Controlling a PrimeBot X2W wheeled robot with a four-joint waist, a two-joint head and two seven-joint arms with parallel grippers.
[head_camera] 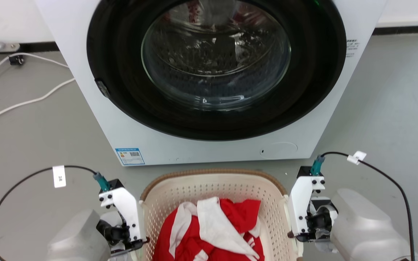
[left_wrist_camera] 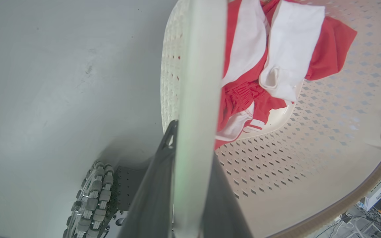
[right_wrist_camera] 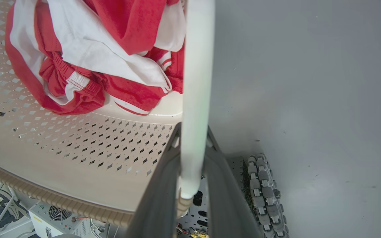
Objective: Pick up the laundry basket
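Machine: a white washing machine (head_camera: 103, 119), its round glass door closed, stands on a grey floor (head_camera: 31, 137).
Basket: the laundry basket (head_camera: 212, 188), cream perforated plastic with a brown woven-look rim (head_camera: 212, 171), is held up off the floor just in front of the machine, between the two arms.
Handling: probably light and fairly stiff. The thin, holed walls may flex and the smooth plastic may slip, so both sides should rise evenly.
Load: soft red-and-white clothes (head_camera: 212, 232) lie inside. They likely add little weight and could slide if the basket tilts.
Hold points: the white left handle (left_wrist_camera: 198, 82) and right handle (right_wrist_camera: 197, 82).
Left arm: the left gripper (left_wrist_camera: 193, 142) pinches the left handle between its dark fingers.
Right arm: the right gripper (right_wrist_camera: 193, 132) pinches the right handle likewise.
Writing: a blue-edged sticker (head_camera: 130, 156) with a code square, small print (head_camera: 352, 49) beside the door, and a white cable tag (head_camera: 59, 176). None is legible.
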